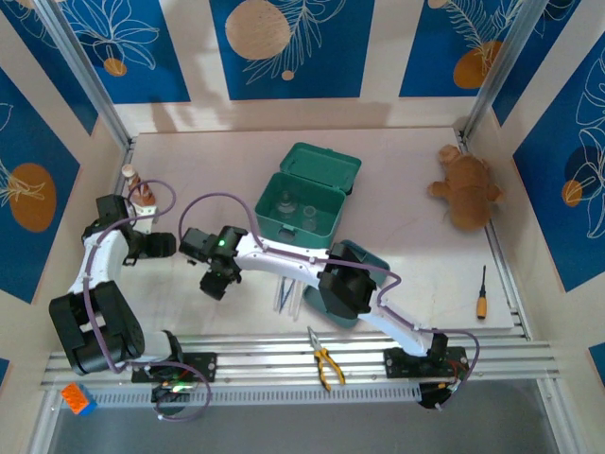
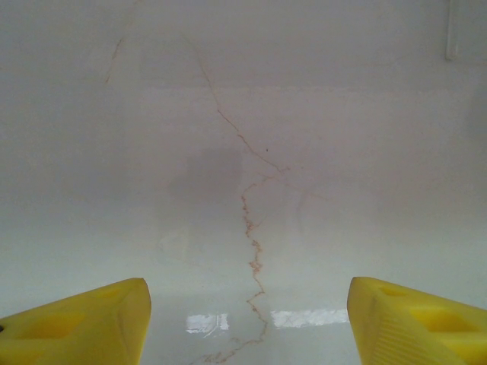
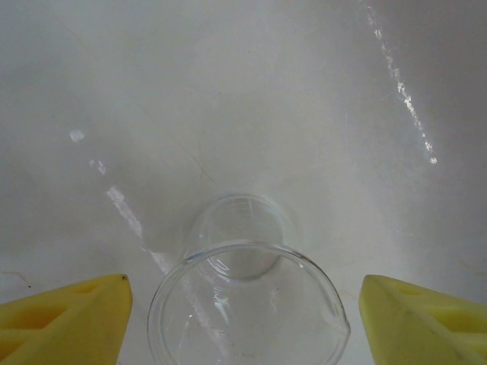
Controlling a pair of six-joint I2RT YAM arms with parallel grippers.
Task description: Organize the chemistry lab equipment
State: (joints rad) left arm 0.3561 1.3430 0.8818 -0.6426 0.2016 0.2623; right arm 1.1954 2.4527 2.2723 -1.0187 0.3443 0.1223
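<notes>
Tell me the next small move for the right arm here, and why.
Probably close the right pincer gently on the clear glass beaker. In the right wrist view the beaker stands upright on the table between the open yellow fingers, with a gap on each side, so a squeeze looks enough.

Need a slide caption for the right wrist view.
Right pincer open over the white table, a clear glass beaker standing between its yellow fingers, not yet gripped.

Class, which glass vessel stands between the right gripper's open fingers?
The spouted beaker on the table; the other glass vessels sit in the green box.
</notes>
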